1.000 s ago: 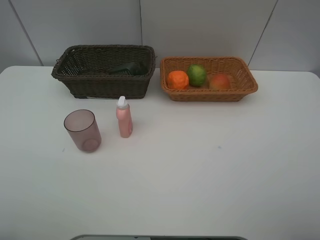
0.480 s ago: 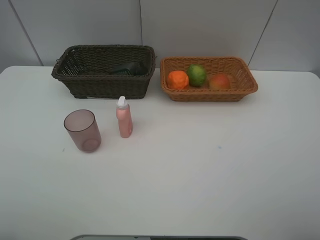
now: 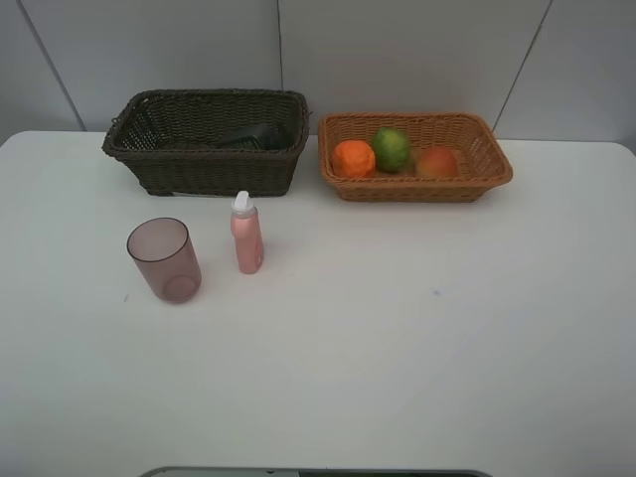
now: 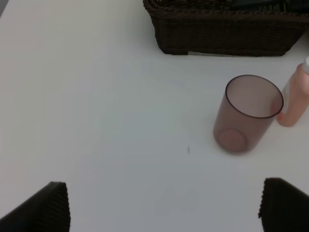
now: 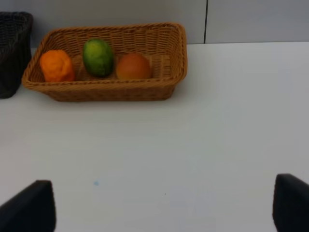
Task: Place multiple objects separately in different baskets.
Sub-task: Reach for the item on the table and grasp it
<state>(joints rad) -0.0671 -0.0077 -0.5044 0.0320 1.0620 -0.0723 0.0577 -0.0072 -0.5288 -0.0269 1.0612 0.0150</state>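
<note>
Standing upright before the dark brown woven wicker basket point(image 3: 204, 139), the translucent mauve plastic cup point(image 4: 248, 116) lies ahead of the left gripper point(image 4: 164, 205), jaws spread wide and empty, nearer it than the likewise spread, empty right gripper point(image 5: 161, 205).

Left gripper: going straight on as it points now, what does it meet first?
Probably bare table: the left gripper, fingers open, tilts down at it. The mauve cup stands off that line, the dark basket beyond; depth is hard to judge.
</note>
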